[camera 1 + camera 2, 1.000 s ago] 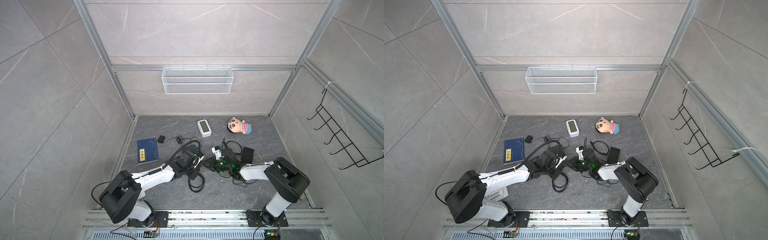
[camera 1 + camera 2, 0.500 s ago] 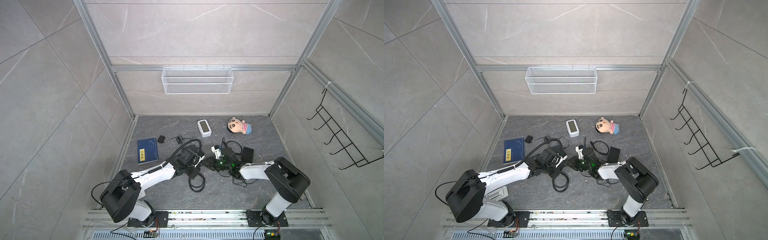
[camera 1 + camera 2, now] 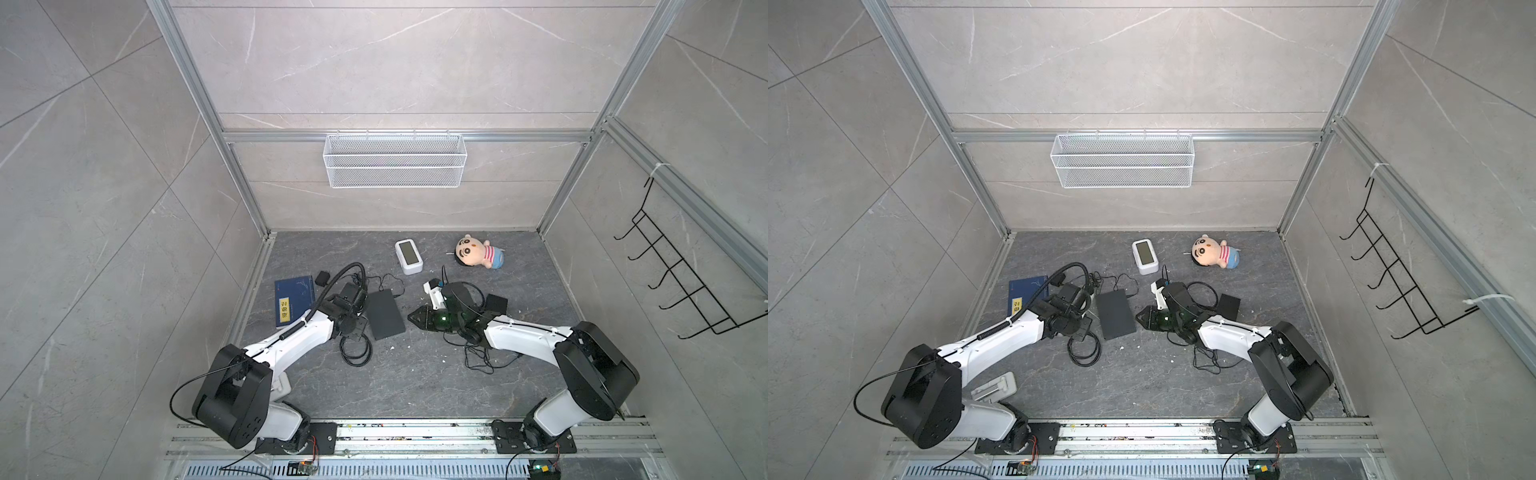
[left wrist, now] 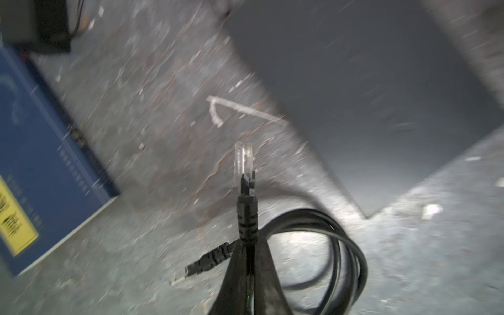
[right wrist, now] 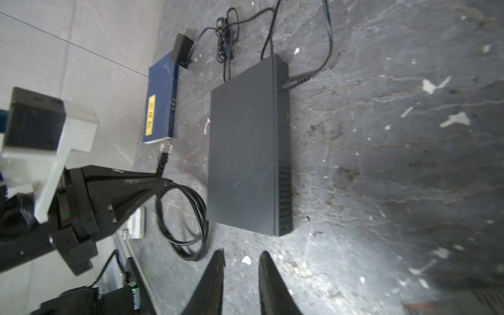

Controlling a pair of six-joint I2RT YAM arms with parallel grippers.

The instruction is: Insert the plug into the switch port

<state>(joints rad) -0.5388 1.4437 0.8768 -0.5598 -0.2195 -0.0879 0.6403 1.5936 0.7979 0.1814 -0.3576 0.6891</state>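
One switch (image 3: 384, 314), one plug (image 4: 243, 161), one book (image 3: 294, 300), one doll (image 3: 478, 252).

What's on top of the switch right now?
Nothing: the switch has a bare top, fully seen in the right wrist view. The floor beneath it is hidden.
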